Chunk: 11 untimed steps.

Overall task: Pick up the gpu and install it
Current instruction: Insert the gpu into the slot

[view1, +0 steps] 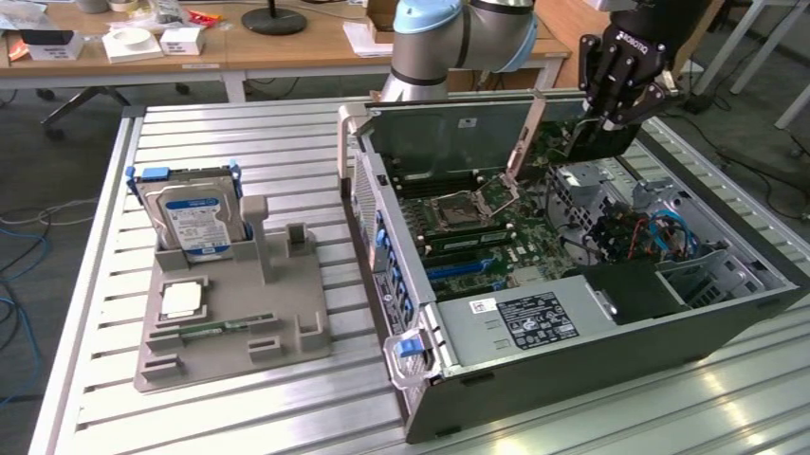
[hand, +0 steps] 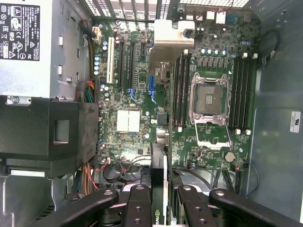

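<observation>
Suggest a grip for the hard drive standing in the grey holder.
Probably pinch its two flat faces near the top, coming straight down: the hard drive stands upright in the grey holder, bottom seated, top free.

We count one robot arm (view1: 456, 38) with one gripper (view1: 614, 116), and one gpu (view1: 601, 142) clamped between its fingers. On the slatted table (view1: 253, 123) we count one open computer case (view1: 708, 322) and one grey holder (view1: 291, 351), the holder nearer the table's edge on the exterior view's left. The holder carries three things: one hard drive (view1: 190, 223) upright at its far corner, one pale square chip (view1: 184, 300), and one green memory stick (view1: 209, 330) toward its near edge. Inside the case we count one power supply (view1: 532, 318), one processor socket (hand: 209, 106), one white slot (hand: 112, 59) and one coin battery (hand: 230, 156).
</observation>
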### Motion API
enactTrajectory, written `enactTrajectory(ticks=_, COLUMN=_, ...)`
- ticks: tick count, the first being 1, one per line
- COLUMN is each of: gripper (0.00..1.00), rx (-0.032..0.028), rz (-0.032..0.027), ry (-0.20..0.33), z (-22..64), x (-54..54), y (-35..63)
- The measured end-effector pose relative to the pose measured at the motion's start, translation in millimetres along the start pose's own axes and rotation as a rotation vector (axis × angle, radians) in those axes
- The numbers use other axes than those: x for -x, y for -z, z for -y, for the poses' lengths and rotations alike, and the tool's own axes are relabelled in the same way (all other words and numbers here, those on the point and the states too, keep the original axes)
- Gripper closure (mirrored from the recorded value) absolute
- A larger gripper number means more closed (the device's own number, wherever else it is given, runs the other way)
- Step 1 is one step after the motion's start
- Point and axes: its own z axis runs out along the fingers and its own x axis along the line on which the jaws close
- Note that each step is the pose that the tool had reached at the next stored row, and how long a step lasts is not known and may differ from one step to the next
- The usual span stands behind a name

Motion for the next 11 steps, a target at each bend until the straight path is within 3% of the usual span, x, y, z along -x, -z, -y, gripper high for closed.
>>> enactTrajectory(ticks=11, gripper=0.74, rx=0.0000, rz=0.0000, ry=0.000, z=-12.0, x=0.6, y=-0.3)
